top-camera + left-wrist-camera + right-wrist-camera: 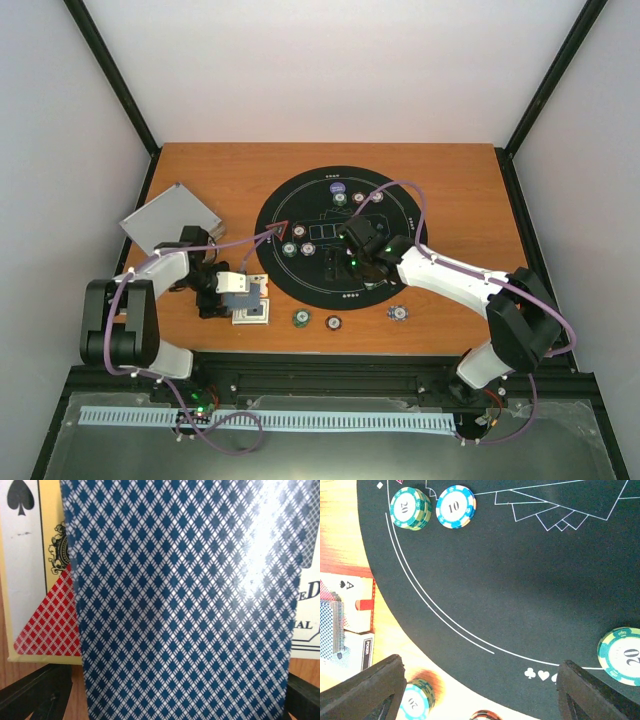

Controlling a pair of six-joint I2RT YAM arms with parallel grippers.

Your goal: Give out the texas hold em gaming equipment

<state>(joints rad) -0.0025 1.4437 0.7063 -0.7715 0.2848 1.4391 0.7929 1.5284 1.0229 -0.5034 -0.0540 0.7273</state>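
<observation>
Blue diamond-backed playing cards [180,605] fill the left wrist view, tilted up and spanning the gap from one black finger [40,692] to the other. My left gripper [238,290] is open around them above the card box [251,313]. My right gripper [347,262] hangs open over the near rim of the black mat [520,590], nothing between its fingers [367,690]. Chips lie on the mat: a green 20 stack [410,508], a blue-white 10 [456,506] and a green 20 [622,655]. Another green chip [417,700] sits on the wood.
The silver case [170,218] lies open at the far left of the table. Three chips [332,322] lie on bare wood near the front edge. More chips [357,197] sit at the mat's far side. The card box [357,635] shows an ace of spades.
</observation>
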